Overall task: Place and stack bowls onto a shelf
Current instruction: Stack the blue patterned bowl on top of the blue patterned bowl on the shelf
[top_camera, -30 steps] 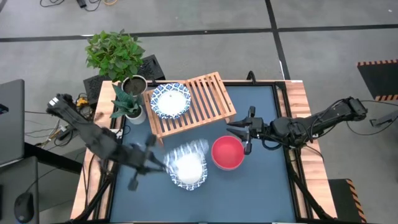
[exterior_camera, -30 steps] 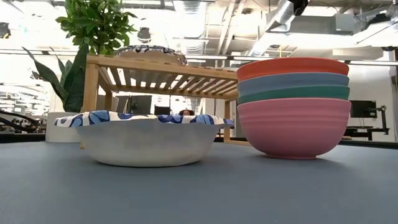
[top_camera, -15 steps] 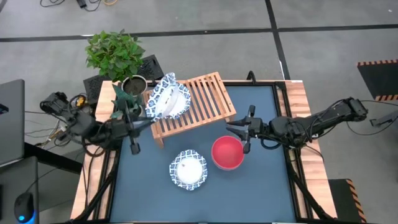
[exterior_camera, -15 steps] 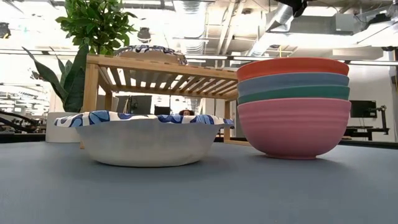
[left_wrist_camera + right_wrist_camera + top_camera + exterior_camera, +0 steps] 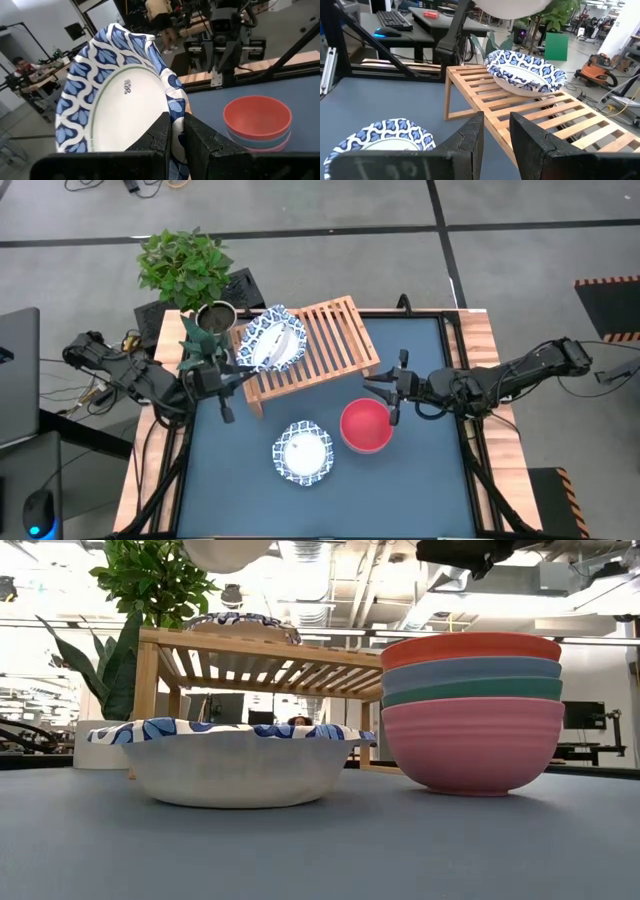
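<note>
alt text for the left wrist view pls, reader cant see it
The left gripper pinches the rim of a tilted white bowl with a blue patterned rim. Beyond it, a stack of bowls, red on top, sits on the blue table.

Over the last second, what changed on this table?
The left claw carried a patterned bowl sideways from above the table and now holds it tilted above the bowl on the shelf. The right claw dipped a little; the colored stack and remaining patterned bowl stayed put.
</note>
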Controlling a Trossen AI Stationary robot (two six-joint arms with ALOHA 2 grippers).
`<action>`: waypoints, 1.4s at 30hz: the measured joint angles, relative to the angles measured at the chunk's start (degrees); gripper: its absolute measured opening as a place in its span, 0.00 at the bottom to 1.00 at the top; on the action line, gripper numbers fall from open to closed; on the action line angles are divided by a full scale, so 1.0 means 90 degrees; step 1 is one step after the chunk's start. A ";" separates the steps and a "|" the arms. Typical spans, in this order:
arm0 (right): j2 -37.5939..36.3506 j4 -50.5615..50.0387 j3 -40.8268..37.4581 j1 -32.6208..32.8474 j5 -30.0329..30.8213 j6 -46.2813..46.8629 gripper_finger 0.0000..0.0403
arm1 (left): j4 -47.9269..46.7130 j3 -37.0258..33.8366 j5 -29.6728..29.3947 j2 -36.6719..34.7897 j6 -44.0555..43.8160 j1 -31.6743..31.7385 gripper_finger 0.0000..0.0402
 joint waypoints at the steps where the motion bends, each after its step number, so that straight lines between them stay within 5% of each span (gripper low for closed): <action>1: 0.0000 0.0000 -0.0001 0.0000 0.0000 -0.0014 0.29 | 0.0003 0.0000 -0.0002 0.0002 -0.0016 0.0002 0.06; 42: 0.0000 0.0020 0.0000 0.0000 -0.0121 0.0015 0.29 | -0.0013 0.0000 0.0248 -0.0001 -0.0256 0.0004 0.06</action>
